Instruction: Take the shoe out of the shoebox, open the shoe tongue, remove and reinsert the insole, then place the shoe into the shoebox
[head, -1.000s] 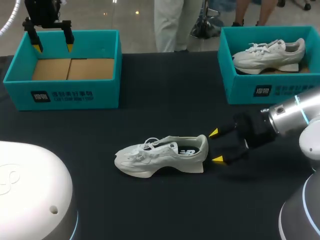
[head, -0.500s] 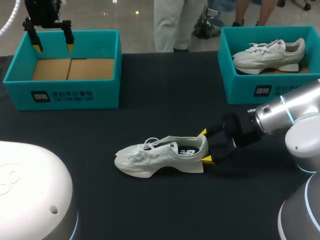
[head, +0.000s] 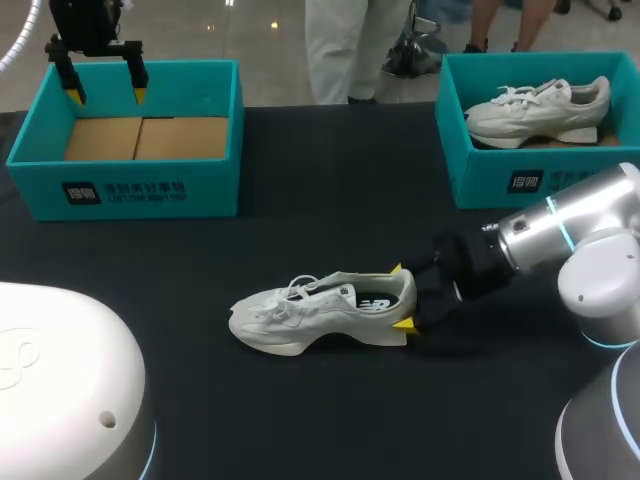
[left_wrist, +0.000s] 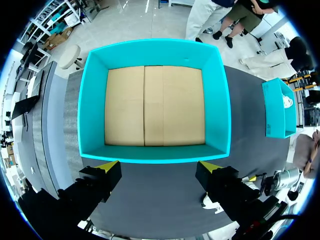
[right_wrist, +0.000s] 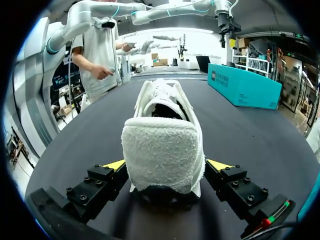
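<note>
Teal cardboard shoebox sits at the far left, and the left gripper hangs over it with its fingers spread apart. At centre, a white mesh sneaker lies on the black table, toe pointing left. The right gripper straddles its heel, fingers apart, one just beside each flank. At the far right, a second teal box holds another white sneaker.
</note>
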